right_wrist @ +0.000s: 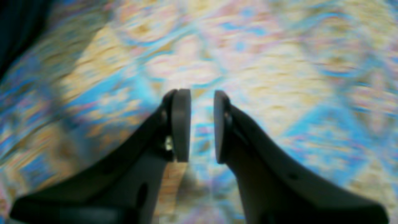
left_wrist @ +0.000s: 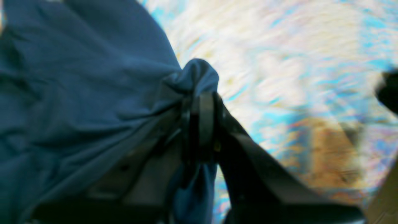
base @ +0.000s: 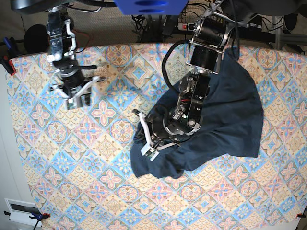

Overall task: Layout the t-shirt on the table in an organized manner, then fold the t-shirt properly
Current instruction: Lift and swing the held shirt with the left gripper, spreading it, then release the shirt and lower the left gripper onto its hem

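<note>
The dark navy t-shirt (base: 235,115) lies crumpled on the right half of the table (base: 96,182). Its lower left edge is bunched under my left arm. In the left wrist view my left gripper (left_wrist: 202,96) is shut on a gathered fold of the t-shirt (left_wrist: 77,77), and a knob of fabric sticks out past the tips. The base view shows that gripper (base: 145,138) at the shirt's left edge. My right gripper (base: 79,98) hangs over bare table at the far left, well away from the shirt. It (right_wrist: 202,93) is open, with only the patterned cloth (right_wrist: 279,62) showing through the narrow gap.
Cables and a power strip (base: 184,26) lie beyond the table's far edge. A blue object (base: 148,5) hangs at the top centre. A white box (base: 19,211) sits off the near left corner. A dark blurred shape (left_wrist: 388,93) shows at the right edge of the left wrist view.
</note>
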`<state>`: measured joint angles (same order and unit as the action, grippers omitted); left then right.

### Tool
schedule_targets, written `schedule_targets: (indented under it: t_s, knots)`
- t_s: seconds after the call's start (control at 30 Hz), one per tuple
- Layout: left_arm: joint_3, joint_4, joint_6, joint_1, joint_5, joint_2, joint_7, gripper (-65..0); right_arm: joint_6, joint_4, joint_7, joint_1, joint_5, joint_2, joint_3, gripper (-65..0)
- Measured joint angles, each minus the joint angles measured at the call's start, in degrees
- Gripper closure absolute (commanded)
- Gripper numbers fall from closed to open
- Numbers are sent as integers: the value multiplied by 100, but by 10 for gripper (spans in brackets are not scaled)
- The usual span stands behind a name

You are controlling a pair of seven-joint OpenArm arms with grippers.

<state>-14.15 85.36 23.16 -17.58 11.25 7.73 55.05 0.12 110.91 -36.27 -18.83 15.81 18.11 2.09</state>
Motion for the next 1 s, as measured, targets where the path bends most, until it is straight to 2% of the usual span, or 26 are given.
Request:
schedule_targets:
  t_s: [0.13, 0.2, 0.27, 0.37, 0.43, 0.5, 0.6, 0.67, 0.73, 0.87, 1.0]
  knots:
    - [-33, 785, 367, -55, 68, 92, 509, 0, -31, -2, 0, 33, 0, -2, 616, -127]
    - [-160, 1207, 413, -55, -4, 31, 673, 0, -31, -2, 0, 42, 2, -2, 800, -127]
    - [-260, 1635, 466, -37, 7, 46, 890, 0, -31, 0, 0, 35, 2, -9, 894, -126]
    - [-275, 2345, 761, 9, 216, 59, 1147, 0, 7, -7, 2, 42, 24, -13, 903, -127]
    - [-203, 2660, 844, -9, 417, 72, 1147, 0, -20, -26, -2, 35, 20, -11, 929, -127]
    - [111, 2750, 883, -37, 435, 109, 1110, 0, -17, -31, 0, 44, 2, -13, 927, -127]
    - [1193, 2684, 861, -162, 304, 105, 1187, 0, -13, -31, -7, 39, 4, -13, 898, -127]
    - [1849, 2304, 852, -372, 387, -345, 977, 0, -13, -28, 0, 33, 7, -20, 894, -127]
    - [2332, 1735, 859, -544, 369, -894, 741, 0, -28, -28, -2, 28, 264, -15, 848, -127]
    - [3281, 236, 839, -857, 323, -1814, -4, -2, 13, -26, 4, 42, 608, -46, 752, -127]
    - [3762, -1401, 804, -1106, 245, -2677, -776, -33, -35, -28, 9, 42, 549, -4, 337, -127]
